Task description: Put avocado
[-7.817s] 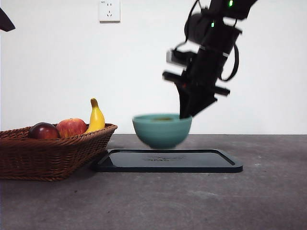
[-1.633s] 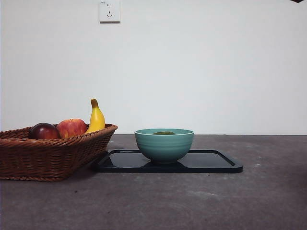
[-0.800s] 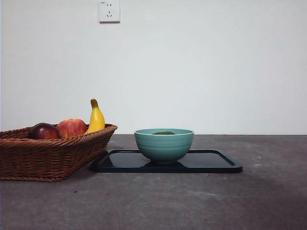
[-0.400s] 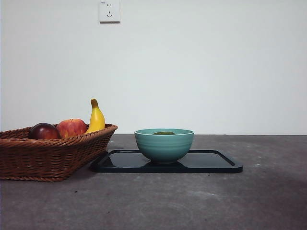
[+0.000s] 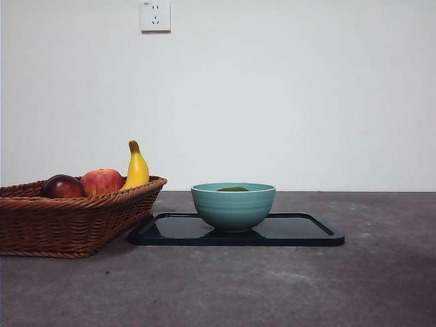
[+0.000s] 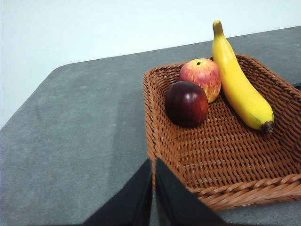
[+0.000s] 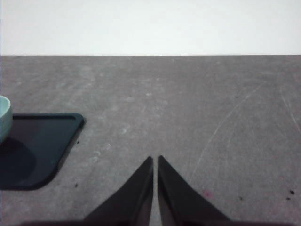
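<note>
The avocado (image 5: 233, 189) lies inside the teal bowl (image 5: 233, 206); only a dark olive sliver of its top shows above the rim in the front view. The bowl stands on the black tray (image 5: 300, 231). Neither arm shows in the front view. My left gripper (image 6: 153, 162) is shut and empty, held above the table beside the wicker basket (image 6: 225, 188). My right gripper (image 7: 155, 160) is shut and empty over bare table, to the side of the tray (image 7: 33, 146), with the bowl's edge (image 7: 3, 117) just in view.
The wicker basket (image 5: 68, 218) stands left of the tray and holds a dark red-purple fruit (image 5: 63, 186), a red-yellow apple (image 5: 101, 181) and a banana (image 5: 137, 167). A wall with a socket (image 5: 155, 15) is behind the grey table.
Eight seconds ago an arm held the bowl by its rim above the tray. Now the bowl stands on the tray and the arm is out of view. Nothing moved in the last second.
</note>
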Controlling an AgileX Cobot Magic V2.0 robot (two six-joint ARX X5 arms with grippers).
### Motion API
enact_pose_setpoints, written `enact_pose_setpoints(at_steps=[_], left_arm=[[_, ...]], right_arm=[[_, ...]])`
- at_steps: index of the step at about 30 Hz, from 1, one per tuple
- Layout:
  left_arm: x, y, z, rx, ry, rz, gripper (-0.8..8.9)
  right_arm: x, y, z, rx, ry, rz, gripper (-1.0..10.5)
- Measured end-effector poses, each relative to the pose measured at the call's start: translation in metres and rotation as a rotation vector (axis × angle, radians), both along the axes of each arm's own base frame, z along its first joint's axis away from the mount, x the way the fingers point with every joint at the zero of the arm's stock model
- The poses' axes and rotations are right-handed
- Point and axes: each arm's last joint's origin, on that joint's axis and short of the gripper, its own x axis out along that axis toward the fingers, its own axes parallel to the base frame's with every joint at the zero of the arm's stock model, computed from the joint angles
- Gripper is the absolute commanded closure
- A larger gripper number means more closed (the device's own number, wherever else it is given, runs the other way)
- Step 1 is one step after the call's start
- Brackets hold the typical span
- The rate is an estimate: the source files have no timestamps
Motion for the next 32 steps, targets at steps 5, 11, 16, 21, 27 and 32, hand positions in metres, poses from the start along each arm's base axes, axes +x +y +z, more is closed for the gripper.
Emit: enact_pose_setpoints(at_steps=[5, 11, 16, 21, 27, 32], left_arm=[[0.0000, 0.0000, 0.0000, 0.000, 0.000, 0.000, 8.04], [0.0000, 0.0000, 0.0000, 0.000, 0.000, 0.000, 8.04], [0.0000, 0.0000, 0.0000, 0.000, 0.000, 0.000, 8.04], [0.0000, 0.0000, 0.0000, 0.000, 0.000, 0.000, 8.04], [0.0000, 0.0000, 0.0000, 0.000, 0.000, 0.000, 8.04], [0.0000, 0.0000, 0.0000, 0.000, 0.000, 0.000, 8.04]], right_arm=[[0.0002, 0.0000, 0.0017, 0.000, -0.018, 0.000, 9.4], [0.0002, 0.0000, 0.0017, 0.000, -0.018, 0.000, 9.4], [0.0002, 0.0000, 0.0017, 0.000, -0.018, 0.000, 9.4], [0.0002, 0.0000, 0.0017, 0.000, -0.018, 0.000, 9.4], [0.0002, 0.0000, 0.0017, 0.000, -0.018, 0.000, 9.4], [0.0002, 0.0000, 0.0017, 0.000, -0.018, 0.000, 9.4]])
